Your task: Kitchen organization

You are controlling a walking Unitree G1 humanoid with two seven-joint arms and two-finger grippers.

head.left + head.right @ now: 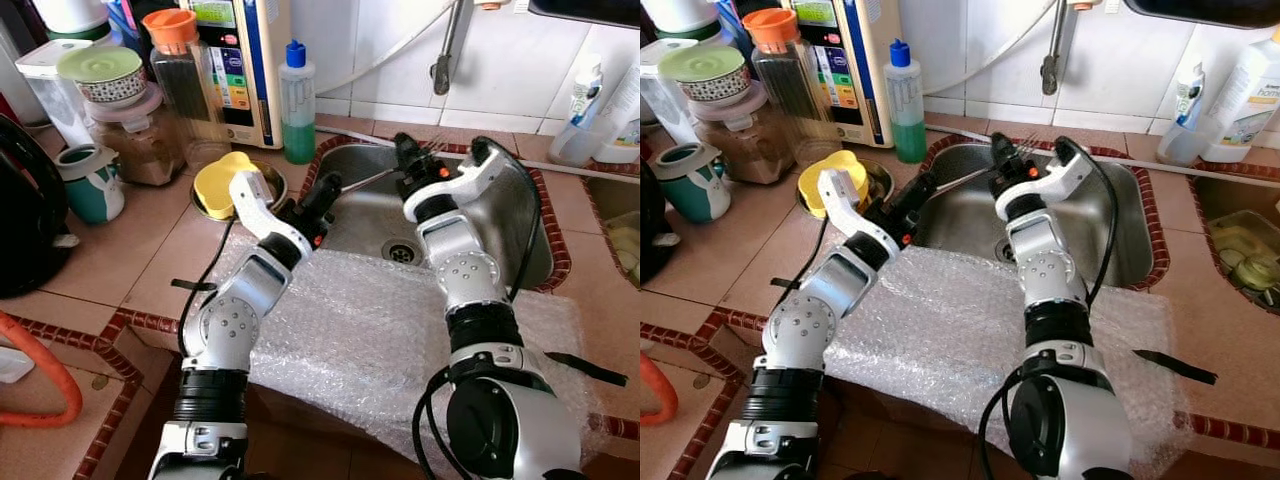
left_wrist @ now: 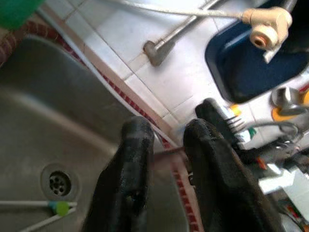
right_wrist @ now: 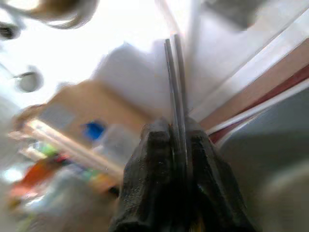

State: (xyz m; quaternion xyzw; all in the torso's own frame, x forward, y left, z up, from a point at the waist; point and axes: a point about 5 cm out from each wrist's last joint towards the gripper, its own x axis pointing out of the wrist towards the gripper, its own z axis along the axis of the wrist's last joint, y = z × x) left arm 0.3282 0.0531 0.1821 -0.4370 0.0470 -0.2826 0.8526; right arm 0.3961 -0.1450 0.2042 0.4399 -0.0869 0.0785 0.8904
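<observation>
Both my arms crowd the sink (image 1: 520,235) at frame centre, so little room is left above the basin. Upper left is packed: jars (image 1: 135,130), a mug (image 1: 92,182), a green bottle (image 1: 297,105). The faucet (image 1: 447,45) hangs at top centre. The bubble wrap (image 1: 370,330) (lower centre) lies flat and passable.

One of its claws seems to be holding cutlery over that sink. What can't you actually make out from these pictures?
- Fork in the right gripper: handle hidden between the jaws, head views.
- Right wrist view: blurred; background unreadable.
- Bubble wrap: hides the counter beneath.
</observation>
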